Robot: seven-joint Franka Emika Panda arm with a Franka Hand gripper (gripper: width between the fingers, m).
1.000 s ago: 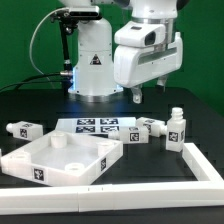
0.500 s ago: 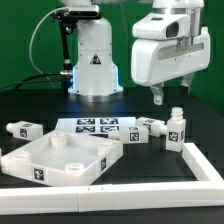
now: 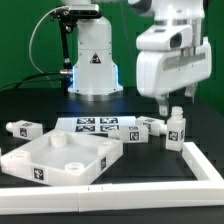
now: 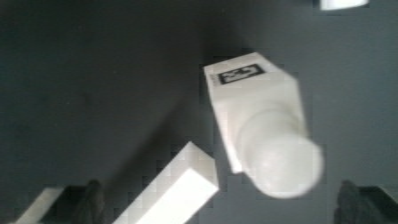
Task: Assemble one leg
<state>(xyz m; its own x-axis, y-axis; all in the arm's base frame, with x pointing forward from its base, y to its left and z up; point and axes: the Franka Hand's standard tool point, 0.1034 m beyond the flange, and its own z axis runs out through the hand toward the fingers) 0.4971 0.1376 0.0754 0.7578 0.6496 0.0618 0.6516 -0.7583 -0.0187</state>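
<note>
A leg [image 3: 175, 129] stands upright on the black table at the exterior view's right, with its narrow stub on top. My gripper [image 3: 177, 102] hangs just above it, open and empty, with the stub below the gap between the fingers. In the wrist view the same leg [image 4: 263, 115] shows end-on, tagged on its side, and the dark fingers [image 4: 64, 204] stand wide apart on either side of my gripper [image 4: 214, 208]. Three more legs lie on their sides: two near the upright leg and one [image 3: 24, 129] at the far left.
The large white square tray-like panel [image 3: 28, 163] lies at the front left. The marker board [image 3: 96, 125] lies behind it. The long white L-shaped bar [image 3: 205, 164] runs along the front and right, close to the upright leg; it also shows in the wrist view [image 4: 178, 190]. The arm's base [image 3: 95, 60] stands behind.
My gripper has moved toward the exterior view's right and down, from over the lying leg to just above the upright leg. No part has moved.
</note>
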